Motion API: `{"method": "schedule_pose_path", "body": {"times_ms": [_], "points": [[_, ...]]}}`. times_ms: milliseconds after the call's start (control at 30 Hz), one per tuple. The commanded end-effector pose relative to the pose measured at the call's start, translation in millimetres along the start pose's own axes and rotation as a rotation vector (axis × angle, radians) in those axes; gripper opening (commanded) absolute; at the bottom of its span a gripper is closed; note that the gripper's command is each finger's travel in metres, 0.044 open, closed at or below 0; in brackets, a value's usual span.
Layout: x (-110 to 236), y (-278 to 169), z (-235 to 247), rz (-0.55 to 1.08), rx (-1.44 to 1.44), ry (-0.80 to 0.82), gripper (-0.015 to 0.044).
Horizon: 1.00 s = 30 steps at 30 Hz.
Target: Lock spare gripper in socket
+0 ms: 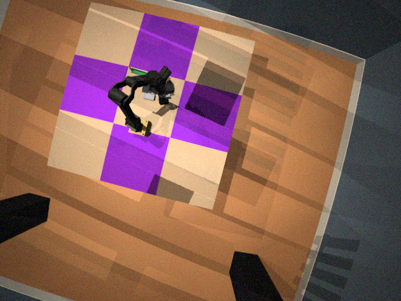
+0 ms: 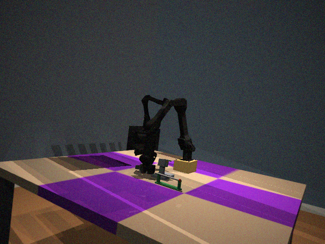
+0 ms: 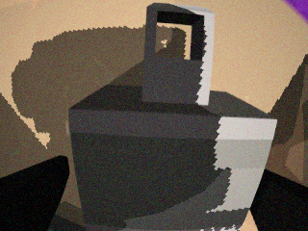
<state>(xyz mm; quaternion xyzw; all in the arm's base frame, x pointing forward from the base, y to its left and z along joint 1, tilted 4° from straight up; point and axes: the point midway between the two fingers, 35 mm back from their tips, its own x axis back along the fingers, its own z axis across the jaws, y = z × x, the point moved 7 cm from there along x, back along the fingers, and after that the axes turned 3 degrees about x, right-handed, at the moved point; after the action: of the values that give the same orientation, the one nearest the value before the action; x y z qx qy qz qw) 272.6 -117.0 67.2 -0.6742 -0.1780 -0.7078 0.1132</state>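
Observation:
The mount (image 1: 149,96) (image 2: 163,162) stands upright in the top and exterior views, grey, with no pin visible through its socket. The lock pin (image 2: 168,176), a pale rod with a red head, rests across the green rack (image 2: 167,185) (image 1: 139,71). The spare gripper (image 3: 154,159) is a grey block in the wrist view, its spigot (image 3: 168,79) with a square hole pointing up the picture. My gripper (image 3: 157,171) (image 2: 147,168) is open and low over the spare gripper, one finger on each side of its block. Nothing is gripped; finger contact cannot be told. The arm hides much of the spare gripper in the top and exterior views.
The arm's yellow base block (image 1: 145,128) (image 2: 185,166) stands on the purple and beige checkered table (image 1: 197,162) (image 2: 209,210). The mount stands between my gripper and the base block in the exterior view, with the green rack in front. A dark panel (image 2: 132,138) shows behind the arm.

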Motion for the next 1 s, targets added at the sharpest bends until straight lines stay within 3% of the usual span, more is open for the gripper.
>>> {"method": "schedule_pose_path", "body": {"times_ms": [0, 167, 433, 733, 967], "points": [[-3, -1, -2, 0.004, 0.004, -0.009, 0.0414], [-3, -1, -2, 0.004, 0.004, -0.009, 0.0282], [-3, -1, -1, 0.004, 0.004, -0.009, 0.0229], [23, 0, 0, 0.004, 0.004, -0.009, 0.0000], [47, -1, 0, 0.004, 0.004, -0.009, 0.0000]]}}
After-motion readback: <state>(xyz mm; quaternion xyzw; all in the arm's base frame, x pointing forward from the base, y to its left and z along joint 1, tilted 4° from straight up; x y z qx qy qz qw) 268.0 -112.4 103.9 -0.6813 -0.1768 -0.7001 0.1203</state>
